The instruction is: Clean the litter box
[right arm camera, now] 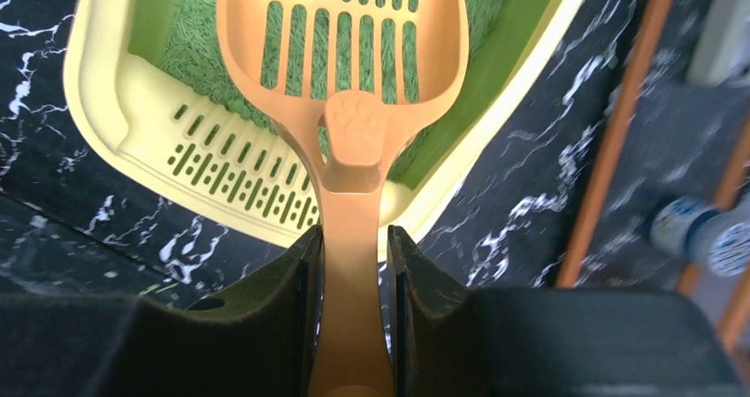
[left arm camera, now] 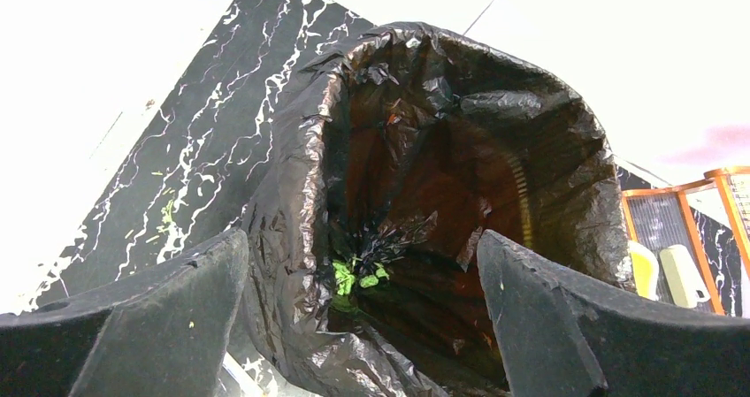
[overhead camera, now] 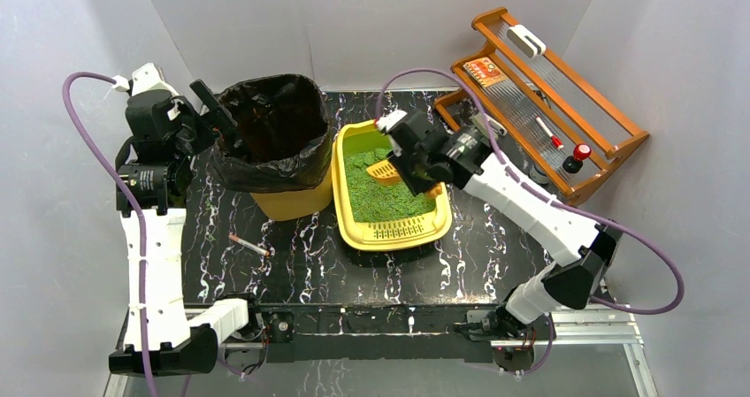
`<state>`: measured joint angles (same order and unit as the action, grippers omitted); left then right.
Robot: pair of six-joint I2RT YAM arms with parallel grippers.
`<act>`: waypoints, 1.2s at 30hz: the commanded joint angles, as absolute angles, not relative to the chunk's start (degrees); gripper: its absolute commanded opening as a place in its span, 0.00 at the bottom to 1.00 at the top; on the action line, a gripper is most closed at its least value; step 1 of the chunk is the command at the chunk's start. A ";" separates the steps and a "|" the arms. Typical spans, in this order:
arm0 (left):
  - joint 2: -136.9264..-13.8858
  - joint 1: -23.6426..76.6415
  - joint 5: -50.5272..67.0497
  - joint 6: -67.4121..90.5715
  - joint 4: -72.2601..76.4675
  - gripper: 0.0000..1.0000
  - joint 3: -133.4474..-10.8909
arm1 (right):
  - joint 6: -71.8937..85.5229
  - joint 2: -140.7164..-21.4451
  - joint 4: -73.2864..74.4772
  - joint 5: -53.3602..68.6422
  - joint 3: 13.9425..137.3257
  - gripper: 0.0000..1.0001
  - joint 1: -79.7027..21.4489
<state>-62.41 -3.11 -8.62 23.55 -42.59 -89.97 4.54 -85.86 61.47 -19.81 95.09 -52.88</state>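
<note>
The scoop [right arm camera: 341, 52] is pinched by the right gripper [right arm camera: 354, 242] over the litter box [right arm camera: 93, 105] — handle end cut off. The left gripper [left arm camera: 361, 242] is spread wide facing the bin bag [left arm camera: 460, 141].

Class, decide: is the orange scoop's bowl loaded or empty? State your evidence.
Empty. In the right wrist view the scoop shows a bare bowl, with green litter visible through its slots.

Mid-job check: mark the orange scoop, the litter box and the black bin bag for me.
orange scoop [right arm camera: 355, 132], right wrist view, on the paw-print boss of its handle.
litter box [overhead camera: 398, 231], top external view, on the slotted grate at its near end.
black bin bag [left arm camera: 531, 141], left wrist view, on its inner wall.
</note>
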 commanded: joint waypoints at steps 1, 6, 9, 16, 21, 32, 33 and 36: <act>-61.38 -2.34 -9.87 22.21 -42.90 0.98 -91.89 | 12.11 -87.76 66.67 -9.26 96.63 0.01 -45.42; -61.26 -1.80 -10.56 21.83 -42.89 0.98 -91.97 | 14.17 -91.16 69.59 -9.58 96.95 0.01 -43.65; -61.23 -1.45 -11.04 21.63 -42.89 0.98 -92.13 | 15.02 -93.25 70.80 -10.77 97.03 0.00 -42.92; -61.27 -0.79 -12.01 21.18 -42.89 0.98 -92.30 | 15.26 -95.88 68.80 -14.22 95.77 0.00 -42.18; -60.95 -0.79 -12.33 20.92 -42.80 0.98 -92.16 | 15.87 -96.30 65.37 -14.44 94.28 0.00 -41.58; -60.48 -0.79 -13.18 20.66 -42.98 0.98 -92.20 | 17.05 -97.60 64.80 -13.71 93.23 0.00 -40.79; -60.40 -0.79 -13.23 20.65 -42.98 0.98 -92.11 | 17.05 -97.77 64.76 -13.51 93.11 0.00 -40.69; -60.38 -0.81 -13.36 20.60 -42.96 0.98 -92.11 | 17.05 -98.38 64.67 -13.40 93.12 0.00 -40.59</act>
